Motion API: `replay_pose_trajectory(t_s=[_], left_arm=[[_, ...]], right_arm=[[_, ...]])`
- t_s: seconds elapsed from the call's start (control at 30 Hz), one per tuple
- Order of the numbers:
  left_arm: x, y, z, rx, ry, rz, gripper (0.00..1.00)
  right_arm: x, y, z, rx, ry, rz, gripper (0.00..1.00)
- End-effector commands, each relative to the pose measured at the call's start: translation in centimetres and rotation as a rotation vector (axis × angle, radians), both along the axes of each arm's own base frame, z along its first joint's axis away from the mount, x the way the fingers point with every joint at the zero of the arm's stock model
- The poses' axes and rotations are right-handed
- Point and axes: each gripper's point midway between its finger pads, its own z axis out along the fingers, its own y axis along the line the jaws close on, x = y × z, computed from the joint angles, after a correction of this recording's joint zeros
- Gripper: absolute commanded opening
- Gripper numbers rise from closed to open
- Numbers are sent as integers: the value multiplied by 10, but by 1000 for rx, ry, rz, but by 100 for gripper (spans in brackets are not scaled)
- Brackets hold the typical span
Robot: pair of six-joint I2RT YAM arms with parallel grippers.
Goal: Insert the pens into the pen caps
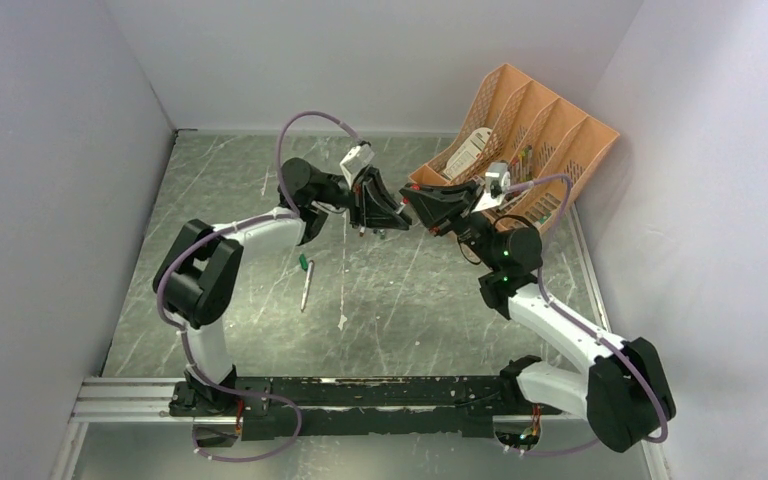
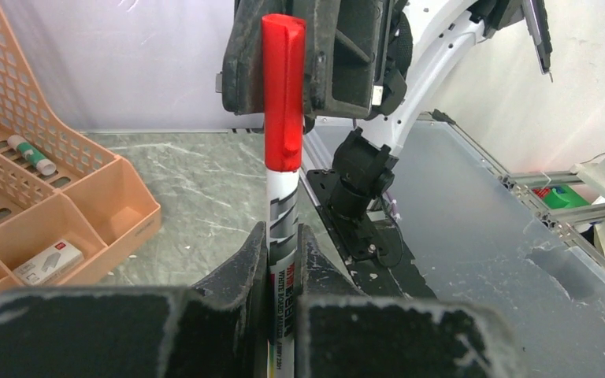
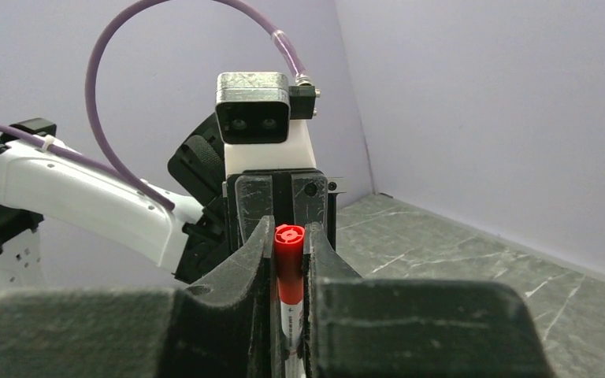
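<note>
Your left fingers [image 2: 240,264], nearest the left wrist camera, are closed narrow on the white barrel of a pen [image 2: 281,209]. The print on the barrel marks it as a whiteboard marker. The pen stands up between them toward 12 o'clock in that view. A red cap [image 2: 283,87] sits over its upper end, clip facing the camera. I cannot tell whether the cap is pushed fully home.

Your right fingers [image 3: 248,264] are opening, one on each side of the red cap. In the right wrist view the white barrel shows below the cap at 6 o'clock.

Read the top view as a dial with the arm bases at 6 o'clock. Your two arms meet nose to nose above the desk [image 1: 410,300], slightly toward 1 o'clock from its middle. A loose pen [image 1: 306,287] lies flat on the desk at 8 o'clock from that meeting point, its green end toward 12 o'clock, apart from both arms. A small pale piece [image 1: 342,322] lies near it toward 4 o'clock, too small to identify. The orange organiser [image 1: 535,140] stands at 2 o'clock, near the right wall. It holds a white box [image 2: 47,261] and a green-ended marker [image 2: 31,154].
</note>
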Motion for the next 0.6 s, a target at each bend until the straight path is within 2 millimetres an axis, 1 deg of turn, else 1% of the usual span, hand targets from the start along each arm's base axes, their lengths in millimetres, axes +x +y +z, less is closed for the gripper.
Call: replay_pose_trajectory(t_s=[0.0,0.03,0.1,0.17,0.23,0.27,0.33,0.37,0.43,0.5,0.57], left_arm=[[-6,1,89,-267,-127,183,7],[-7,2,83,-256,-119,187,7],[-8,3,69,-225,-93,199,7],[-6,4,50,-184,-55,228,7],[-1,6,25,-146,-18,272,7],[2,8,12,-125,5,292,7],[4,13,-5,-109,45,321,7],[5,16,-11,-108,62,333,7],[11,21,-22,-98,92,362,7],[28,22,-38,-49,129,438,7],[56,23,-64,46,138,578,7]], right_arm=[[-46,37,-121,-269,408,270,10],[-44,35,-112,-251,391,255,14],[-40,34,-92,-220,355,235,15],[-38,32,-76,-194,329,217,17],[-36,28,-65,-171,306,191,28],[-34,26,-62,-164,302,175,34],[-32,21,-61,-159,303,139,44],[-31,18,-63,-159,308,121,47],[-30,12,-66,-149,317,88,50],[-31,4,-71,-139,327,58,51],[-29,-8,-73,-139,335,-10,51]])
